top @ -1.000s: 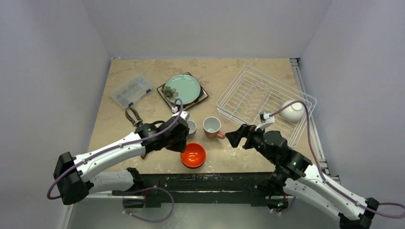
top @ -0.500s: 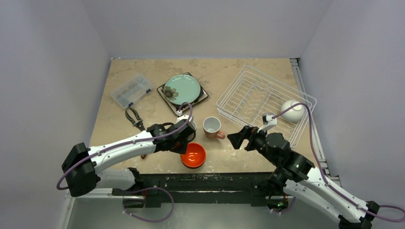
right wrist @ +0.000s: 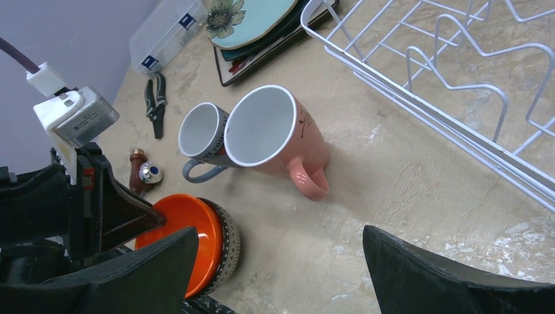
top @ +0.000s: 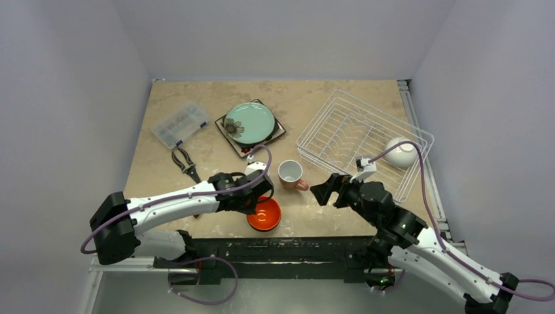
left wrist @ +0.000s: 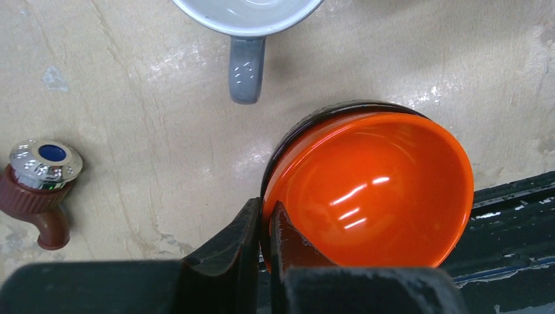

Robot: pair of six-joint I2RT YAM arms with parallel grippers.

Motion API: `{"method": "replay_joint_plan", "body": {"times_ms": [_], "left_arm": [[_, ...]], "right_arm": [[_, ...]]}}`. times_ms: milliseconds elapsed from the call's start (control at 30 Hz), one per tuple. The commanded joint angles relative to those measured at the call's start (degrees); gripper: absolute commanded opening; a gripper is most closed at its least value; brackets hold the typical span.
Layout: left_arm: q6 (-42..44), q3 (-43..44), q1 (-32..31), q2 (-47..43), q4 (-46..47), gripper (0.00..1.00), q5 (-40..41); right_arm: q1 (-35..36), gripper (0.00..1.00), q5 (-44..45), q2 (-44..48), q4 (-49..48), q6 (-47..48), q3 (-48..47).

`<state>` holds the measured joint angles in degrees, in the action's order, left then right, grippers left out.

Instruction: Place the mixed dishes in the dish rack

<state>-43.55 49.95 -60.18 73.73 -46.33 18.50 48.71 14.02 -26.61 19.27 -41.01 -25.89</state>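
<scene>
My left gripper (top: 256, 200) (left wrist: 265, 207) is shut on the left rim of the orange bowl (top: 266, 214) (left wrist: 373, 190) (right wrist: 185, 226), one finger inside and one outside. The bowl sits in a separate dark patterned bowl at the table's near edge. My right gripper (top: 322, 190) (right wrist: 281, 232) is open and empty, just right of the pink mug (top: 290, 173) (right wrist: 278, 134). The pale blue mug (left wrist: 246, 69) (right wrist: 199, 131) stands beside it. The teal plate (top: 250, 122) (right wrist: 252, 19) lies on the square flowered plate (top: 276, 137) (right wrist: 275, 49). The white bowl (top: 400, 152) sits in the dish rack (top: 317, 117) (right wrist: 419, 98).
A clear compartment box (top: 178, 122) (right wrist: 167, 33) and black-handled pliers (top: 185, 163) (right wrist: 156, 98) lie at the left. A small brown knob with a chrome cap (left wrist: 42, 176) (right wrist: 145, 171) lies left of the orange bowl. A black rail (top: 294, 248) runs along the near edge.
My left gripper has moved down to the orange bowl's rim, and is shut on it. The right arm has shifted only slightly.
</scene>
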Motion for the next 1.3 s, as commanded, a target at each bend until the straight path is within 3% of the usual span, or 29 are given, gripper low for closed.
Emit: {"method": "replay_joint_plan", "body": {"times_ms": [0, 267, 367, 433, 633, 833, 1000, 1167, 1267], "left_arm": [[-0.13, 4.28, -0.44, -4.15, -4.27, 0.00, 2.80], [2.36, 8.12, -0.22, -11.38, -4.55, 0.00, -1.43], [6.76, 9.64, 0.78, -14.86, -0.93, 0.00, -5.70], [9.80, 11.64, 3.10, -16.74, 0.96, 0.00, -8.89], [14.40, 15.75, 17.34, -18.90, 11.48, 0.00, -29.48], [15.24, 23.13, 21.51, -13.33, 14.77, 0.00, -39.33], [17.94, 20.25, 24.16, -12.43, 20.19, 0.00, -43.71], [16.93, 15.38, 31.08, -12.05, 26.10, 0.00, -52.97], [17.19, 14.50, 32.78, -11.58, 26.58, 0.00, -52.55]], "right_arm": [[0.03, 0.98, 0.46, -0.37, -1.53, -0.89, 0.07], [0.02, 0.98, 0.84, -3.60, -0.60, -1.32, -1.59], [-0.01, 0.98, -1.54, -3.52, -1.47, -6.16, -2.05], [-0.02, 0.99, -4.81, -2.69, -4.43, -7.67, -1.85], [-0.02, 0.98, -16.55, -2.35, -15.34, -11.41, -2.29], [0.07, 0.98, -23.92, -6.45, -21.28, -7.18, -5.49], [0.98, 0.98, -26.85, -10.35, -23.02, -4.00, -8.39], [4.00, 0.98, -28.34, -11.63, -32.33, -1.20, -7.54], [5.11, 0.98, -27.25, -13.22, -36.62, 0.51, -7.60]]}}
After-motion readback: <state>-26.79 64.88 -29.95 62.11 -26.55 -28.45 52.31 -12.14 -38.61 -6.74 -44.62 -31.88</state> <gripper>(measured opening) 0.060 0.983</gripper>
